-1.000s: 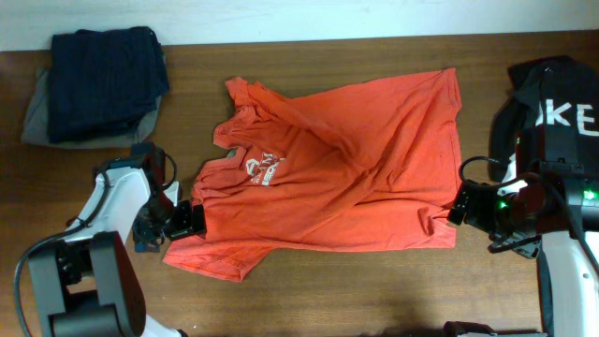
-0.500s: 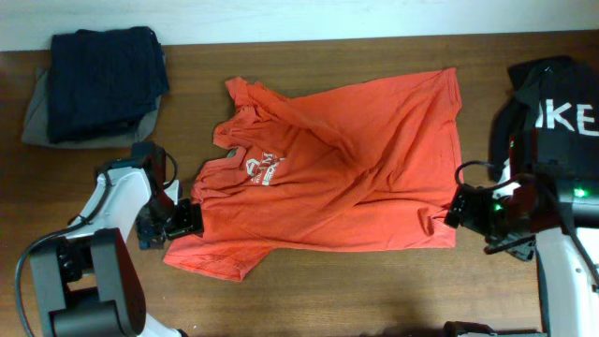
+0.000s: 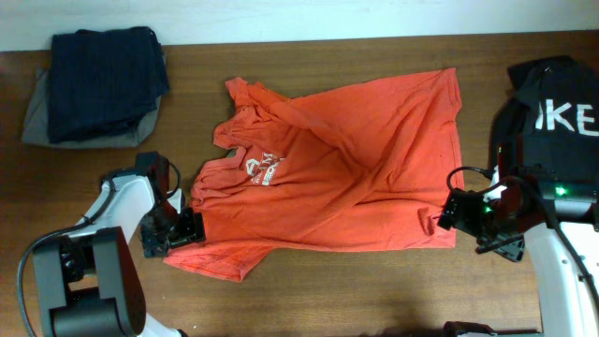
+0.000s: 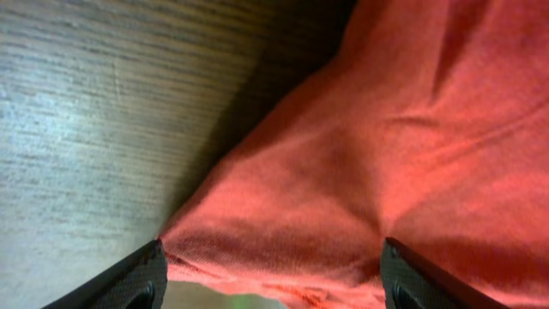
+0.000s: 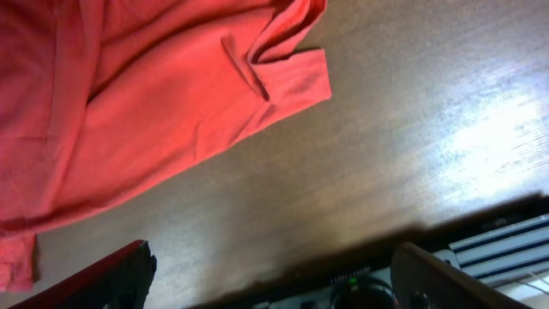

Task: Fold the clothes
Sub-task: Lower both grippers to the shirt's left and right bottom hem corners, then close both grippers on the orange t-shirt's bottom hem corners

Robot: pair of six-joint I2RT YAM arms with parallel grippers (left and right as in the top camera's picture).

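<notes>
Both spread wide, left fingers (image 4: 129,279) astride orange-red T-shirt (image 3: 356,168) edge, right fingers (image 5: 111,275) over table (image 5: 386,129) beside it.

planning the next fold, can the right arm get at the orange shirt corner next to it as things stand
Probably yes. The right pincer sits open just beside the orange T-shirt, with only bare table between it and that corner.

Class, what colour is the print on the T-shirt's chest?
White, on an orange-red T-shirt; overhead view shows it best.
</notes>
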